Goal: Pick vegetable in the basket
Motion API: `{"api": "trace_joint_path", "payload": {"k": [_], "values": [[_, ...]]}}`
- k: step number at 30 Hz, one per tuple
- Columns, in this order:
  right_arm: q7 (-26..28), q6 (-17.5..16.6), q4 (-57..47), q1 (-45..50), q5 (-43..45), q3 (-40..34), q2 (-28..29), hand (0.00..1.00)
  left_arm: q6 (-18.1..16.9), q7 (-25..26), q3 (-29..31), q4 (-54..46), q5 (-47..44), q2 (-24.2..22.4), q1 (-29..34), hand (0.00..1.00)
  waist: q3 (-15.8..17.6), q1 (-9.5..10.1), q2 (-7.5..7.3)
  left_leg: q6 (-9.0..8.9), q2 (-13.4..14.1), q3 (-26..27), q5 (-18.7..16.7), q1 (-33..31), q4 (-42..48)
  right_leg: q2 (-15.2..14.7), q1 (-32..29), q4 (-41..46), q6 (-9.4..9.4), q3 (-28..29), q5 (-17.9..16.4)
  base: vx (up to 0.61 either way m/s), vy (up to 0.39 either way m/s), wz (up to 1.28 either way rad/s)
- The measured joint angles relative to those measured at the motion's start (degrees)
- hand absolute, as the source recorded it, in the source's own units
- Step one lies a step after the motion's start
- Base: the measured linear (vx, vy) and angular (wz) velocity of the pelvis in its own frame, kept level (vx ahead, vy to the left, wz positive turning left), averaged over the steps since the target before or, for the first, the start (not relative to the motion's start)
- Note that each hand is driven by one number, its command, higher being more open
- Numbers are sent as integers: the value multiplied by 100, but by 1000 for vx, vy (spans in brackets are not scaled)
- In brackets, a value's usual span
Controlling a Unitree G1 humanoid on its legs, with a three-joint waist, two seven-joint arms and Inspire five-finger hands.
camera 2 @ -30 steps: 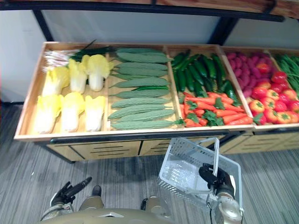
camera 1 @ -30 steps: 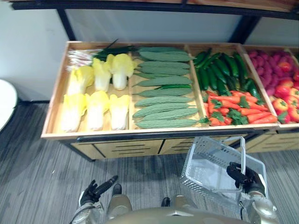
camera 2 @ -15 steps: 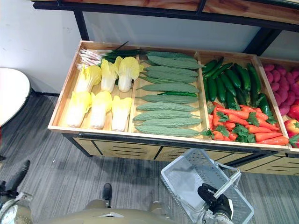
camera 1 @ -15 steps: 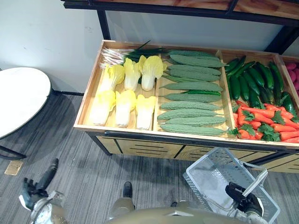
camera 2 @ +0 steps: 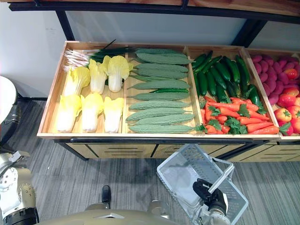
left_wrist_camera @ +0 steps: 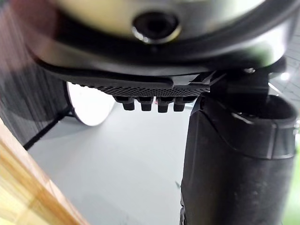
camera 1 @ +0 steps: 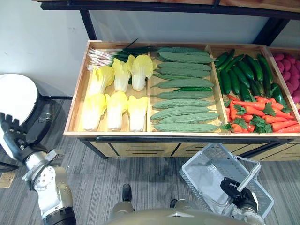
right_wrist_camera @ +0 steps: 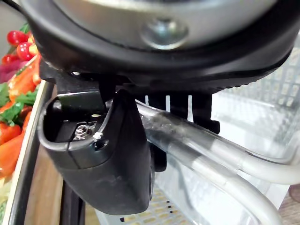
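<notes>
Early stage, nothing picked yet. The right robot hand [camera 1: 238,194] sits low at the robot's right, fingers [right_wrist_camera: 180,105] curled round the handle [right_wrist_camera: 225,154] of the white basket [camera 1: 208,178], clamped on it. The basket hangs tilted just in front of the surface [camera 1: 187,135], below its front rim, near the carrot end. The basket looks empty; no vegetable shows inside.

The left robot hand [camera 1: 13,138] is raised out at the robot's far left, well apart from the surface. Its fingers are apart and fairly straight, and it holds nothing.

The vegetables all lie in the wooden compartments. Cabbages [camera 1: 115,110] fill the left one, with spring onions [camera 1: 108,54] along its back edge. Bitter gourds [camera 1: 183,103] are stacked in the middle one. Cucumbers [camera 1: 243,75] lie at the back of the next one, with carrots [camera 1: 255,115] in front of them. Tomatoes [camera 2: 286,115] show further right.

Done: the basket is gripped and brought up to the stand. Left: the free hand has to reach over the rim, close on one vegetable, lift it, carry it across to the basket and drop it in. Judging by position, the cabbages are nearest that hand. So only the setup is done; the whole pick-and-place is ahead.
</notes>
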Motion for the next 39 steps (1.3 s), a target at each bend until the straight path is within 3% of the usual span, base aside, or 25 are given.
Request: {"api": "trace_joint_path", "payload": {"k": [2, 3, 4, 5, 6, 7, 10, 14, 17, 20, 22, 24, 28, 33, 39], "values": [[2, 0, -73, 13, -3, 2, 6, 0, -28, 3, -206, -74, 23, -37, -92, 100, -5, -59, 11, -1, 16, 71, -7, 25, 2, 0, -56, -27, 6, 57, 12, -19, 6, -14], [-3, -1, -90, -28, -2, 71, 1, 0, -29, 149, -346, 18, 5, -121, -636, 100, -7, -33, 21, -32, 34, 93, -39, 20, -4, 11, -71, -44, 11, 82, 26, -58, 9, -15], [-6, -3, -95, -63, -5, 177, -30, 0, -53, 280, -704, 557, 273, 100, -1326, 100, -10, 38, 26, -12, 34, 111, -15, 16, -12, 42, -33, -23, 16, 116, 33, -67, 7, -13], [-5, -3, -95, -93, -5, 232, -40, 0, -59, 300, -949, 933, 470, 387, -1547, 100, -6, 36, 31, 0, 37, 121, 49, 25, -12, 49, -32, 25, 20, 140, 35, -68, 4, -27], [11, -7, -99, -223, -7, 312, -43, 0, 8, 18, -1352, 1425, 691, 1016, -1688, 100, -12, -108, 26, 2, 51, 218, 70, 63, -10, 51, -101, 128, 8, 239, 27, -61, -2, -44], [84, -8, -240, -280, -27, 374, -43, 0, 105, -266, -1287, 1276, 713, 1201, -1533, 100, -25, -253, 64, -12, 69, 312, 51, 32, -24, 63, -223, 109, 6, 335, 29, -53, -1, -48], [257, -7, -540, -59, -89, 373, -52, 0, 68, -606, -884, 1076, 466, 1252, -1368, 100, -16, -232, 144, -15, 102, 375, 13, -11, -21, 90, -292, 34, 18, 368, 70, 35, -9, -17], [429, -6, -515, 16, -240, 376, -51, 0, 68, -732, 7, 1240, -279, 1594, -1173, 100, -9, 43, 155, -30, 112, 367, 9, 3, -2, 96, -273, 96, -13, 339, 54, 65, -32, 8], [508, -6, -507, -114, -240, 376, -51, 0, 59, -893, 221, 1809, -608, 2011, -1005, 100, -6, 210, 159, -32, 108, 326, 10, -17, -3, 93, -268, 97, -37, 318, 39, 21, -9, 7], [515, -15, -512, -259, -238, 380, -53, 0, 73, -953, 214, 2768, -916, 2571, -1264, 100, 1, 189, 132, -57, 120, 354, -15, -11, -6, 97, -330, 98, -42, 338, 31, -38, 4, -2], [520, -30, -517, -279, -240, 519, -63, 0, 102, -956, -191, 3708, -958, 3140, -1924, 100, -2, 195, 53, -99, 129, 406, -40, -12, -11, 104, -376, 145, -54, 402, 21, -76, 15, -14], [551, -65, -532, -335, -238, 661, -63, 0, 111, -1139, -502, 4059, -913, 3631, -2148, 100, -10, 160, -32, -93, 139, 559, -29, -22, -10, 117, -486, 235, -52, 561, 23, -30, 10, -32], [570, -79, -533, -258, -238, 671, -63, 0, 114, -1477, -592, 4184, -930, 3968, -2528, 100, 4, 103, -72, -49, 120, 621, 3, -50, -7, 105, -592, 324, -34, 653, 35, 3, -1, -16], [534, -77, -533, -266, -239, 661, -66, 0, 121, -1607, -642, 4525, -941, 3973, -2626, 100, 44, 114, -15, -46, 121, 598, 24, -51, -3, 100, -600, 370, -70, 629, -6, 12, -8, 3], [509, -79, -533, -429, -238, 673, -67, 0, 215, -1622, -952, 4689, -931, 3950, -2626, 100, 183, 147, -54, -62, 126, 594, 53, -68, -6, 95, -695, 523, -101, 628, -69, -22, -6, 1]]}}
